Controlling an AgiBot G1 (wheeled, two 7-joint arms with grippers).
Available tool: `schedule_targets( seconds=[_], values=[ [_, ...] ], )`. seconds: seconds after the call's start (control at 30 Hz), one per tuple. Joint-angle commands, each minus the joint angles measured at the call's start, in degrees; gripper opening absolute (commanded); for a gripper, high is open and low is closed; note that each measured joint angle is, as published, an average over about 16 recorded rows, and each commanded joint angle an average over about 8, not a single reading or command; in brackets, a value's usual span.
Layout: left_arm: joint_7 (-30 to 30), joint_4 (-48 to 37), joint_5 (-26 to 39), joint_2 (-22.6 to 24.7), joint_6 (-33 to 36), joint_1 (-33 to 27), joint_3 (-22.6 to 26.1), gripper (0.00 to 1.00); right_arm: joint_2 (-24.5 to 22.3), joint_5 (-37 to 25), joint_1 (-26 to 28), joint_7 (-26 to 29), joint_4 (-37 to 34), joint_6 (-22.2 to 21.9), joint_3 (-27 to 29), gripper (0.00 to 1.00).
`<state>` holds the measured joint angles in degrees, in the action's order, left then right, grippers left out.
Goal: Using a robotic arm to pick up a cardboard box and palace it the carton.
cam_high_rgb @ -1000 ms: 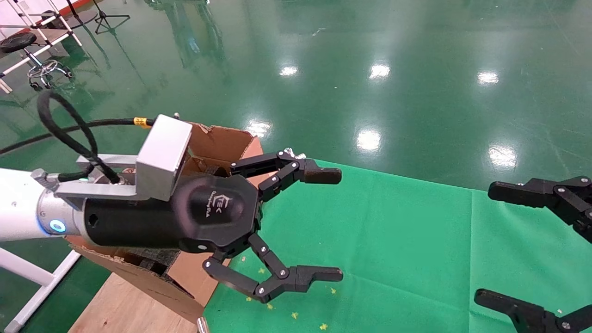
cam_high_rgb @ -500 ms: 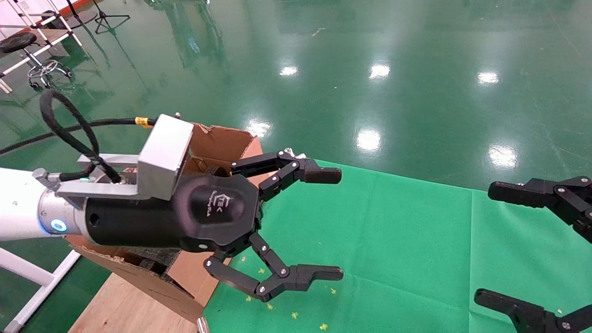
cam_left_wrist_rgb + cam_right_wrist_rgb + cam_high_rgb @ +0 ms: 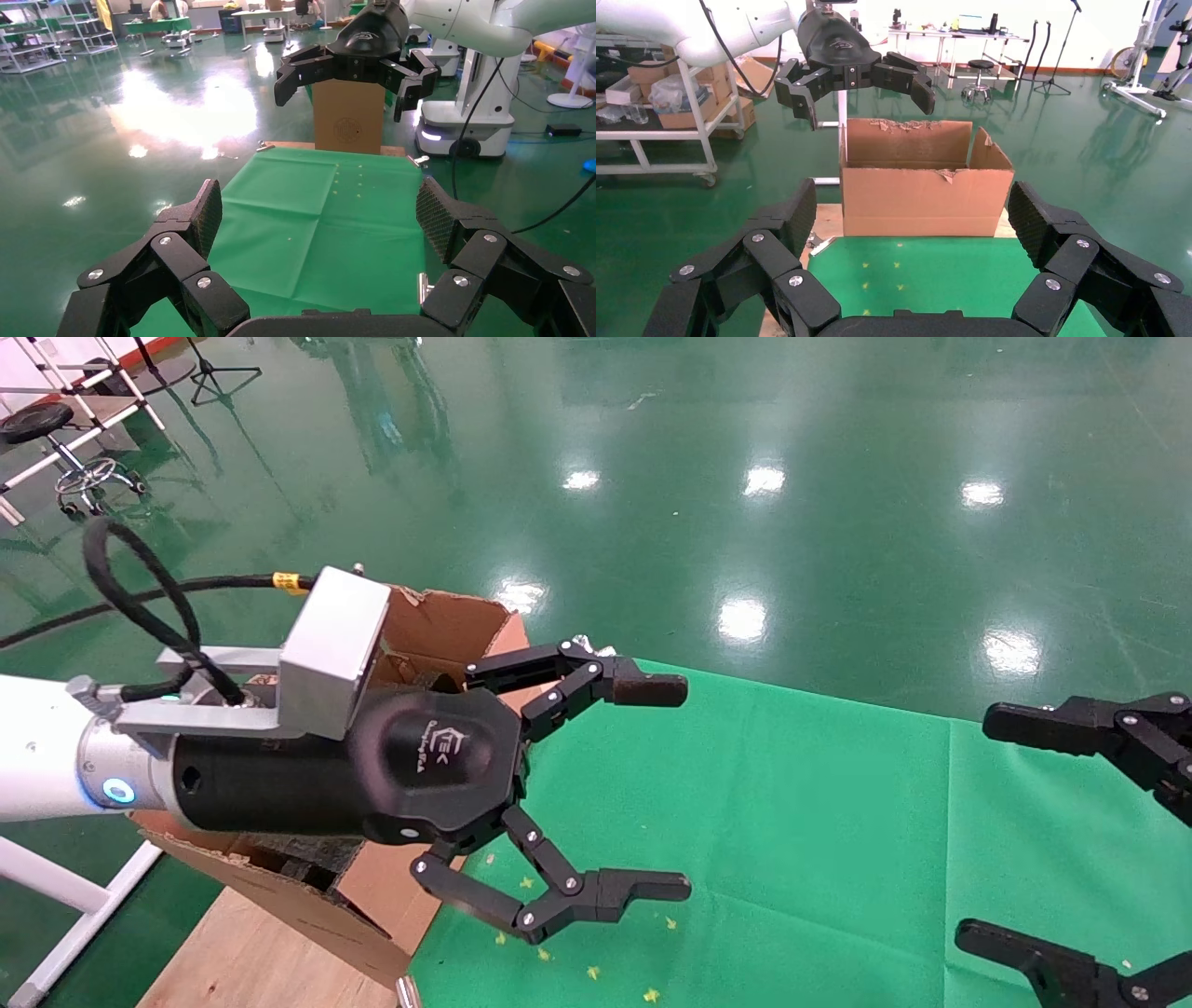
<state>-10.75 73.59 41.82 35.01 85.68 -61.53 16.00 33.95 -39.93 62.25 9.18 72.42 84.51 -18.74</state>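
Almost nothing is altered over the last second: the left hand (image 3: 596, 794) is found in the same spot, only the cable loop behind the wrist being shifted a trifle. Its fingers (image 3: 643, 689) are spread wide apart and nothing is held between them. The hand is carried on the white arm (image 3: 37, 761), level, just beside the near end of the carton (image 3: 447, 626) and above the edge of the green cloth (image 3: 792, 822) spread on the desk (image 3: 251, 961). The right hand (image 3: 1043, 831) is seen at the far right of the head view, fingers likewise apart and empty, apparently parked. The carton is shown standing open at the end of the cloth, its rim torn (image 3: 923, 175); dark foam is glimpsed inside under the left wrist. The small cardboard box is seen at the far end of the cloth, below the right hand; the cloth is bare but for a few yellow specks (image 3: 591, 973), and the carton's inside is largely hidden by the arm. The box does not yet lie within. The pause is judged either a rest after release or a wait before reaching; with an empty hand, nothing is at risk of being dropped.
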Motion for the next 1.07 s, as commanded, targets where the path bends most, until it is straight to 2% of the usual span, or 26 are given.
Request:
schedule_targets(
  seconds=[0.03,1.07],
  values=[
    [0.0,0.0,0.0,0.0,0.0,0.0,0.0,1.0,0.0,0.0,0.0,0.0,0.0,0.0,0.0,1.0],
    [0.0,0.0,0.0,0.0,0.0,0.0,0.0,1.0,0.0,0.0,0.0,0.0,0.0,0.0,0.0,1.0]
  ],
)
